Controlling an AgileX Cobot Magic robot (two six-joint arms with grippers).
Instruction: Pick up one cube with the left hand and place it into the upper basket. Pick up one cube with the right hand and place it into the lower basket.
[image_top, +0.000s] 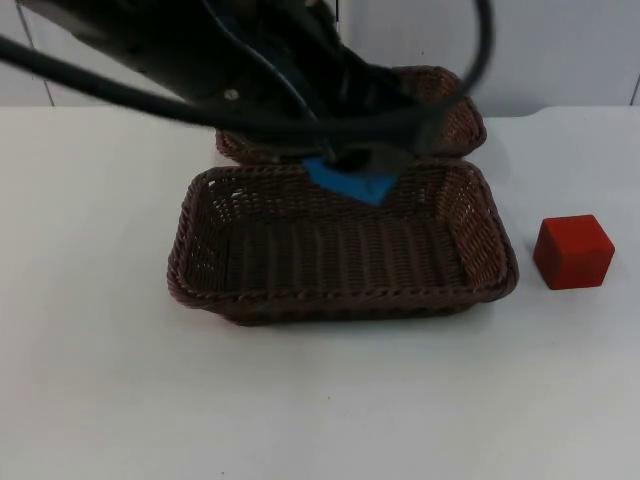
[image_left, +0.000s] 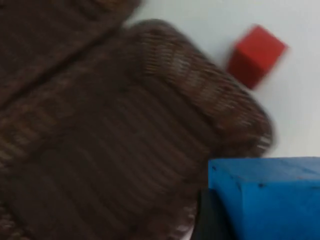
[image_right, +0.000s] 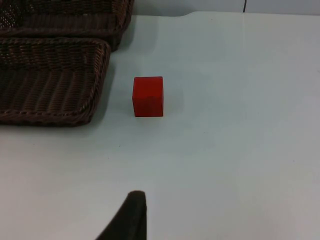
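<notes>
Blue cube (image_top: 350, 182) in left pincer (image_top: 352, 170) over basket rims (red cube (image_top: 572, 251) aside); right pincer open and empty.

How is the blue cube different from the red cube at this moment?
The blue cube is held in the left end effector above the baskets, tilted; the red cube sits flat on the white table, untouched. The blue one hangs over the lower basket; the red one stands apart from it, beside its edge. Both are plain solid-coloured cubes.
</notes>
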